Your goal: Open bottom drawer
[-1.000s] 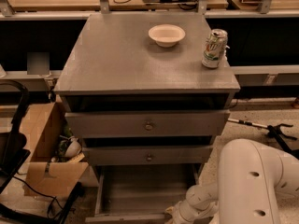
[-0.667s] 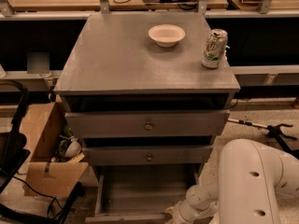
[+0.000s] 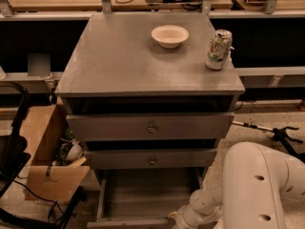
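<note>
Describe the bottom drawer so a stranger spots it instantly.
Find the grey cabinet carrying a bowl and a can. Its lowest drawer is the only one pulled well out, its inside showing, with the tool at its front edge.

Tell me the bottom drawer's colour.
Grey; the camera view shows the bottom drawer best, gripper at its front edge.

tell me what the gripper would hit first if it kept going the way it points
Probably the bottom drawer, its front panel: the gripper, at the picture's bottom edge, points left towards it, though depth is unclear.
</note>
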Controlling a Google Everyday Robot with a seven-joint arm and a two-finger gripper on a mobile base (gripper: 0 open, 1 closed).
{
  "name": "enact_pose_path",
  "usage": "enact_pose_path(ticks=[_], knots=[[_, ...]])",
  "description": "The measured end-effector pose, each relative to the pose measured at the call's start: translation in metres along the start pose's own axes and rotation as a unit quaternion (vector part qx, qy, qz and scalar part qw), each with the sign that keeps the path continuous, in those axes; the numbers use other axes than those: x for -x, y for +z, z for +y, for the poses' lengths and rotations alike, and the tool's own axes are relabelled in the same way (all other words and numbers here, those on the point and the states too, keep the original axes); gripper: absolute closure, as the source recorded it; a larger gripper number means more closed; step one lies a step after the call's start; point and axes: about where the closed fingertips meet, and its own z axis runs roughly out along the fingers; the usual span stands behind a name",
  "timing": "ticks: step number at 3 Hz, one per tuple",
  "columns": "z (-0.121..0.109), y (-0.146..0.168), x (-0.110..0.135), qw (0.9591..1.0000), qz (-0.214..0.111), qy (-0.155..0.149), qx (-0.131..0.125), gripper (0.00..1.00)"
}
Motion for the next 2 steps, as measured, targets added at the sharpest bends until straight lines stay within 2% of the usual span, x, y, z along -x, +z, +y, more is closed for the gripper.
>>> enact_pose_path(ticks=[1, 2], knots=[[0.0008, 0.0008, 0.0002, 1.0, 0.0, 0.0, 0.001, 0.0], [0.0008, 0.0008, 0.0002, 1.0, 0.0, 0.0, 0.001, 0.0]])
